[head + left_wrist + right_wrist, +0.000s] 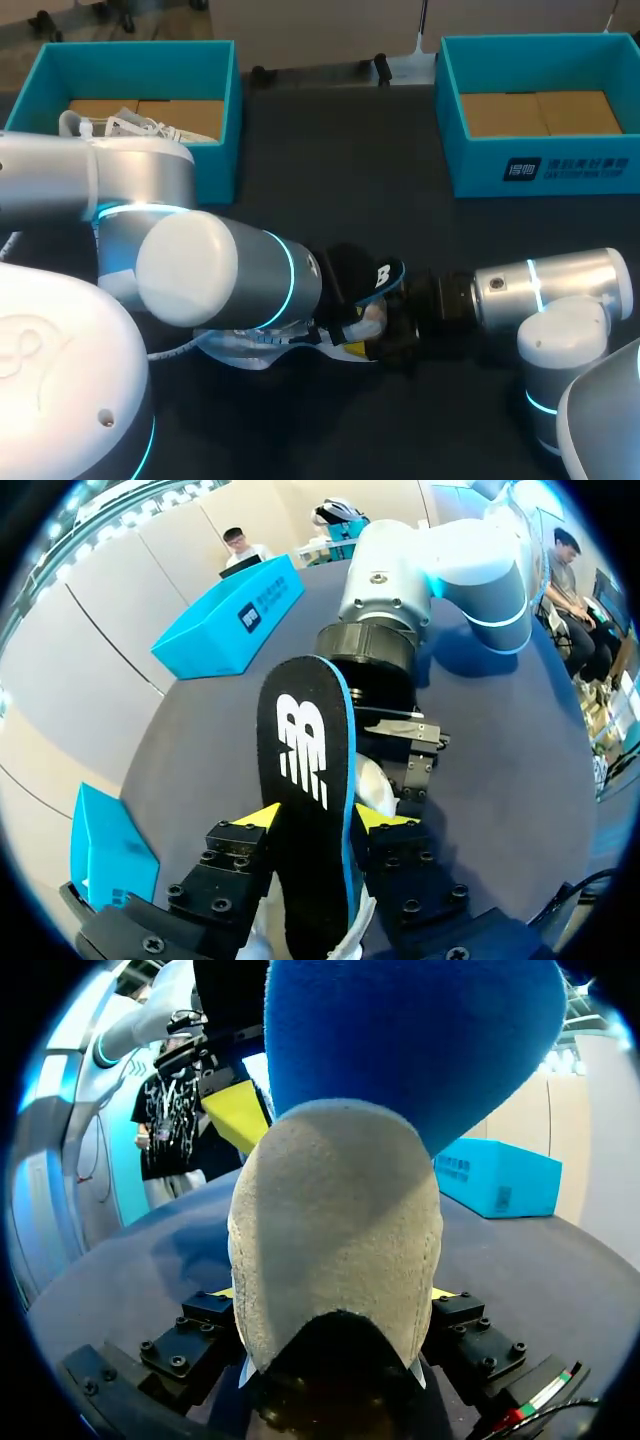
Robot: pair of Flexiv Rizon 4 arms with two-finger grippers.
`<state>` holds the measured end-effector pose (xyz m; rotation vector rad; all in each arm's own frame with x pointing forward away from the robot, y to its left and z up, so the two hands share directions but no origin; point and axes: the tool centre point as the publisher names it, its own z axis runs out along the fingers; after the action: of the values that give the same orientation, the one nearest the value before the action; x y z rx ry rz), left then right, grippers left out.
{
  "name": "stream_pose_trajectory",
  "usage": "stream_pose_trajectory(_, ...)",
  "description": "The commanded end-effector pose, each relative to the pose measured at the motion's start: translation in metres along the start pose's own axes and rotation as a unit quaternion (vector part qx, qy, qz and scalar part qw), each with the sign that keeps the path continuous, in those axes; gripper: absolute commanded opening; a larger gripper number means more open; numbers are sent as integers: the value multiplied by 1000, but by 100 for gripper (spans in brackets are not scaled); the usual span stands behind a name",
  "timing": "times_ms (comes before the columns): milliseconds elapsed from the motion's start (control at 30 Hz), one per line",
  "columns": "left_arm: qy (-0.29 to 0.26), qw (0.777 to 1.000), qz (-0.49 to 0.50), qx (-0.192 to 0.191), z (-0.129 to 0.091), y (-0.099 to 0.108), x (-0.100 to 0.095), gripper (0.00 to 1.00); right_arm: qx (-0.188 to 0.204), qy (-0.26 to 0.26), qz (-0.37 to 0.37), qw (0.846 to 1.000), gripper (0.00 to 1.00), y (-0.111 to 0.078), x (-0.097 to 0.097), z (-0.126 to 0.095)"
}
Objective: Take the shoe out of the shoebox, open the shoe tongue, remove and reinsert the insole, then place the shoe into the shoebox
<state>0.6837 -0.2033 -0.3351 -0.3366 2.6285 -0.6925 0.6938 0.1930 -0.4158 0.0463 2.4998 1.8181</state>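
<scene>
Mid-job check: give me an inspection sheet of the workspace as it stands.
Surface: dark table.
Job's things: insole is partly in the shoe, its heel end sticking up out of it; left box holds a second shoe; right box shows only its cardboard floor.
Clutter: nothing seen.
Grippers: left gripper shut on insole; right gripper shut on shoe's heel.
Cables: white strand beside shoe; lace or cable, cannot tell.
Surroundings: nobody reaches over the table.

Mid-table, shoe [335,1230] in right claw [335,1295], insole [305,780] in left claw [315,820]; left shoebox [218,120] and right shoebox [545,168] stand behind.
</scene>
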Motion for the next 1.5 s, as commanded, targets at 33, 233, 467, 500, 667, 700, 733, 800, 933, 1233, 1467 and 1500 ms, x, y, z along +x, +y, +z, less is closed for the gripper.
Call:
stream_pose_trajectory(33, -7, 1000, 2, 3, -1, 5, 5, 44, 2, -1, 0, 1000, 0, 1, 1, 1)
stream_pose_trajectory(233, -11, 1000, 5, 3, -1, 7, 8, 46, 2, -1, 0, 1000, 0, 1, 1, 1)
stream_pose_trajectory(467, -20, 1000, 9, 2, -1, 6, 10, 50, 2, -1, 0, 1000, 0, 1, 1, 1)
stream_pose_trajectory(500, -20, 1000, 8, 2, -1, 6, 10, 51, 2, -1, 0, 1000, 0, 1, 1, 1)
stream_pose_trajectory(667, -22, 1000, 7, 0, 2, 6, 10, 51, 2, -1, 0, 1000, 0, 1, 1, 1)
stream_pose_trajectory(700, -24, 1000, 7, -1, 3, 6, 10, 50, 2, -1, 0, 1000, 0, 1, 1, 1)
stream_pose_trajectory(733, -27, 1000, 7, -2, 4, 6, 10, 50, 2, -1, 0, 1000, 0, 1, 1, 1)
stream_pose_trajectory(800, -32, 999, 7, -3, 6, 6, 10, 49, 2, -1, 0, 1000, 0, 1, 1, 1)
stream_pose_trajectory(933, -40, 999, 7, -6, 10, 7, 6, 49, 2, -1, 0, 1000, 0, 1, 1, 1)
stream_pose_trajectory(1233, -42, 999, 7, -5, 12, 10, 4, 48, 2, -1, 0, 1000, 0, 1, 1, 1)
stream_pose_trajectory(1467, -43, 999, 9, -1, 13, 11, 2, 48, 2, -1, 0, 1000, 0, 1, 1, 1)
stream_pose_trajectory(1500, -44, 999, 9, -1, 13, 11, 2, 47, 2, -1, 0, 1000, 0, 1, 1, 1)
